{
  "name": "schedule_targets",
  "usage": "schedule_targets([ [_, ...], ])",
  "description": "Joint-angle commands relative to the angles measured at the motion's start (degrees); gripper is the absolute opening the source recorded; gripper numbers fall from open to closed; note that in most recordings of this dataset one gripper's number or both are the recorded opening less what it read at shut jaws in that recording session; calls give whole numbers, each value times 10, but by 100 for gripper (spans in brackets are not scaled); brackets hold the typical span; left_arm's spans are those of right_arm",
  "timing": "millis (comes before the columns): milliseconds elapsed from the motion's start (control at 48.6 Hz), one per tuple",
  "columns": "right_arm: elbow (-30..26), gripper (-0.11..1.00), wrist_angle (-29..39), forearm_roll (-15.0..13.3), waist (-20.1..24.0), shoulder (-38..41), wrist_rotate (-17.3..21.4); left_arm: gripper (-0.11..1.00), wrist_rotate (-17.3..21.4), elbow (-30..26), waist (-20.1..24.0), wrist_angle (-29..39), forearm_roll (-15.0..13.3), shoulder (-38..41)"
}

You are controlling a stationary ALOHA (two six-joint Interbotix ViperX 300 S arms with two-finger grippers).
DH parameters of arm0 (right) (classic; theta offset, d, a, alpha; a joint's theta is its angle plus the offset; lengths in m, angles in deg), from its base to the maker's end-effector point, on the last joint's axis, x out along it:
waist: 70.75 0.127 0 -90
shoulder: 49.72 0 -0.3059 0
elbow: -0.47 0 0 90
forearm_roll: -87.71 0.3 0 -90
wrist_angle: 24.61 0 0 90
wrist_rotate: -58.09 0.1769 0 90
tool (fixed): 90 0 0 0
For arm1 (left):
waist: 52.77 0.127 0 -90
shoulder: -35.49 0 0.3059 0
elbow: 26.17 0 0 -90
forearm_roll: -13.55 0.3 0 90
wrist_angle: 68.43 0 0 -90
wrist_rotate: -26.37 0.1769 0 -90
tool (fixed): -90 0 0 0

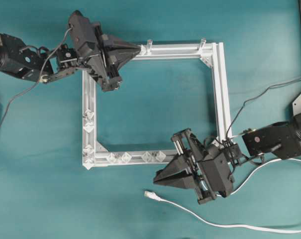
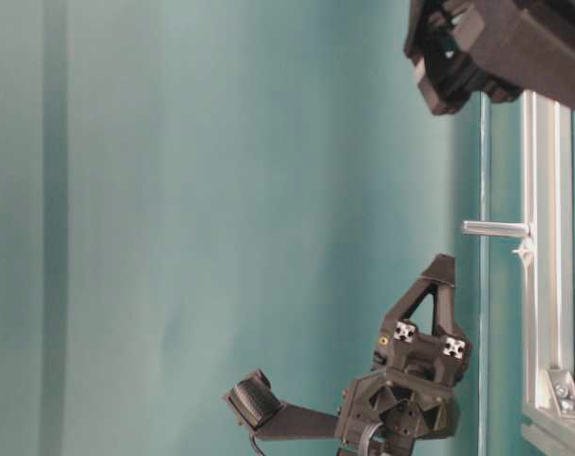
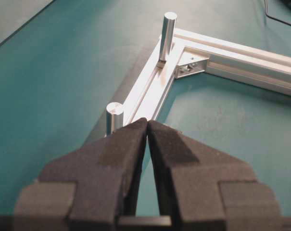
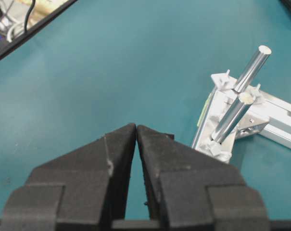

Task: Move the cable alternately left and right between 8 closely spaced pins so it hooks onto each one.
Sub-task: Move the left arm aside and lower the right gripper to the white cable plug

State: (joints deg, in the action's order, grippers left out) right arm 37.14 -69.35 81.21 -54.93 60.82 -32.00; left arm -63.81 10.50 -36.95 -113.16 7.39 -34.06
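The cable (image 1: 205,218) lies loose on the teal table in front of the frame, its small white plug (image 1: 149,194) pointing left. Nothing holds it. The pins (image 1: 89,128) are whitish diamond studs in close pairs on the frame's left rail, with more pins (image 1: 125,158) on the front rail. My right gripper (image 1: 156,182) hovers at the frame's near right corner, shut and empty; its fingertips (image 4: 131,130) meet. My left gripper (image 1: 139,49) is shut and empty at the frame's far left corner, and its fingertips (image 3: 141,126) touch beside a metal peg (image 3: 114,115). Neither wrist view shows the cable.
The square aluminium frame (image 1: 221,89) fills the middle of the table. Two upright pegs (image 1: 149,45) (image 1: 202,44) stand on its far rail. The right wrist view shows a frame corner (image 4: 208,125) with two shiny rods. A thin dark wire (image 1: 259,97) runs to the right arm.
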Motion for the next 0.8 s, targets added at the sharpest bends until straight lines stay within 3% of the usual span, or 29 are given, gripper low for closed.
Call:
schedule_targets([
  [0,-10,19,-3,1,-1,-6,3,15,4,-15,-2,24,19,-33],
  [41,-10,17,4,0,-1,-8,4,12,5,-17,-2,44,19,-40],
  [103,-12,4,21,0,-1,-12,10,1,5,-18,-2,86,19,-54],
  [144,-16,0,33,1,0,-18,13,0,4,-18,-2,110,19,-63],
  [371,-37,0,152,1,11,-67,46,0,6,-11,-10,181,21,-139],
  [638,-88,0,366,0,35,-81,147,1,-1,19,-9,274,20,-204],
  [720,-99,0,409,0,44,-79,162,7,-1,26,-11,293,21,-219],
  [782,-106,0,433,0,49,-78,169,23,-1,31,-11,304,20,-229],
])
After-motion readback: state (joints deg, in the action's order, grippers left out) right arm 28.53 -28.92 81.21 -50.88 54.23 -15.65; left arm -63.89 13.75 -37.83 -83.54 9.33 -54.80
